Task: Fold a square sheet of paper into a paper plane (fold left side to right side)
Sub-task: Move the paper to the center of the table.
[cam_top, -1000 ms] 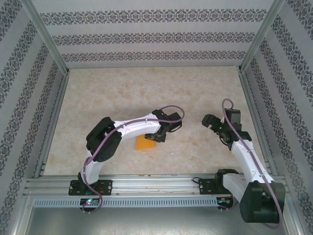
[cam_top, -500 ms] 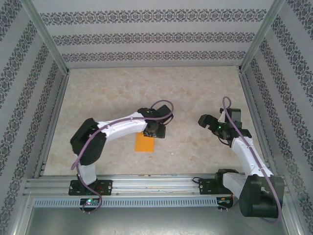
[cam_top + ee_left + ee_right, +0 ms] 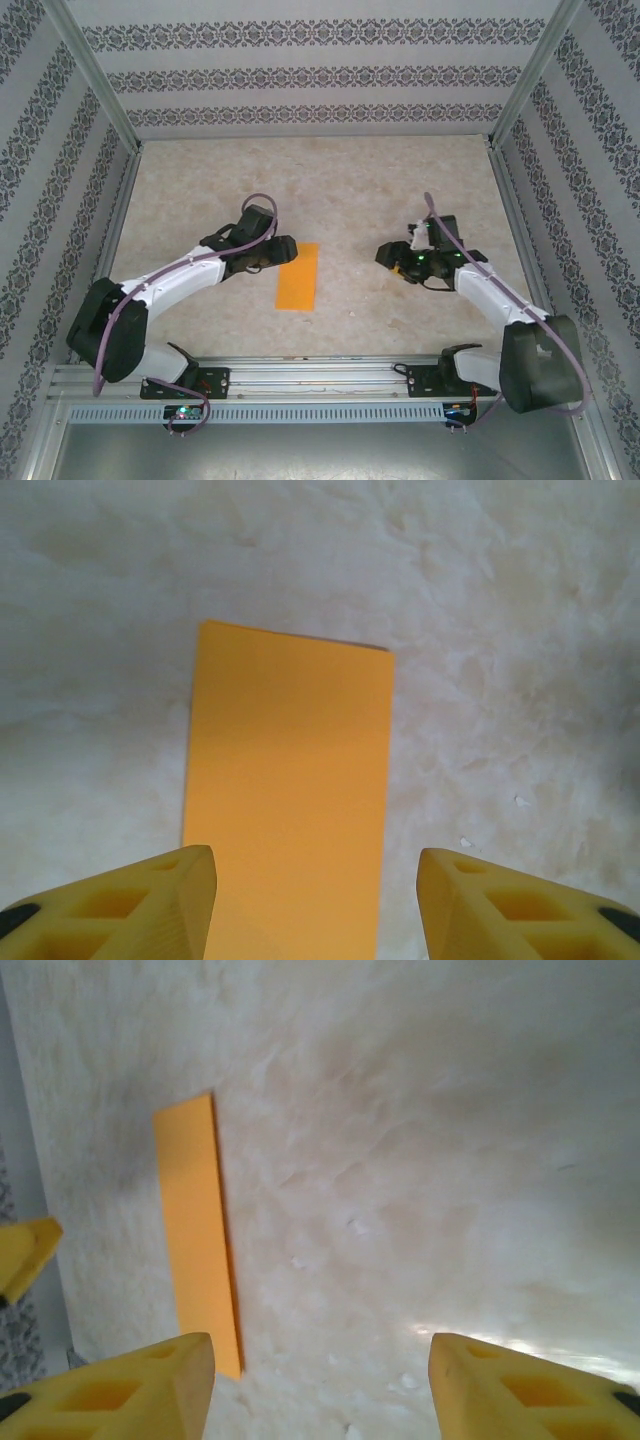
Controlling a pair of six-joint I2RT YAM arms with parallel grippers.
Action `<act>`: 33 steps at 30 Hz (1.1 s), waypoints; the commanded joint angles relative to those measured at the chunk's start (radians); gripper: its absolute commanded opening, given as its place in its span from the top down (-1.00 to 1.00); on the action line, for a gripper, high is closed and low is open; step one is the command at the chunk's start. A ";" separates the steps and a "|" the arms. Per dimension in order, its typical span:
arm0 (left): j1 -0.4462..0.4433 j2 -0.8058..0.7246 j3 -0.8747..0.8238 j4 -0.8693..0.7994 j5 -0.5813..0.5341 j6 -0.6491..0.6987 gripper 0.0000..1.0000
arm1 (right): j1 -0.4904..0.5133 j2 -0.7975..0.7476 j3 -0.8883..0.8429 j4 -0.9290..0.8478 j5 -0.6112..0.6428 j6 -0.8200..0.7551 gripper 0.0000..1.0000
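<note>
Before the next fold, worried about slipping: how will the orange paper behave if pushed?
Probably light and floppy: the orange paper lies thin and flat. Pushed, it likely slides over the smooth table, since its edges sit flush.

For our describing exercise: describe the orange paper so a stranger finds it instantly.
Find the pale marbled table. Between the white left arm and right arm, nearer the left, lies a flat narrow strip of paper. Only it is bright orange.
</note>
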 commanded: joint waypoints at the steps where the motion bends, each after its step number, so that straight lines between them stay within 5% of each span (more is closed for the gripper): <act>1: 0.055 -0.042 -0.054 0.159 0.084 -0.023 -0.12 | 0.113 0.067 0.044 0.101 0.033 0.091 0.03; 12: 0.130 -0.047 -0.145 0.271 0.180 -0.072 -0.08 | 0.382 0.384 0.218 0.226 0.065 0.166 1.00; 33: 0.150 -0.023 -0.140 0.235 0.194 -0.059 0.06 | 0.440 0.639 0.374 0.198 0.022 0.139 1.00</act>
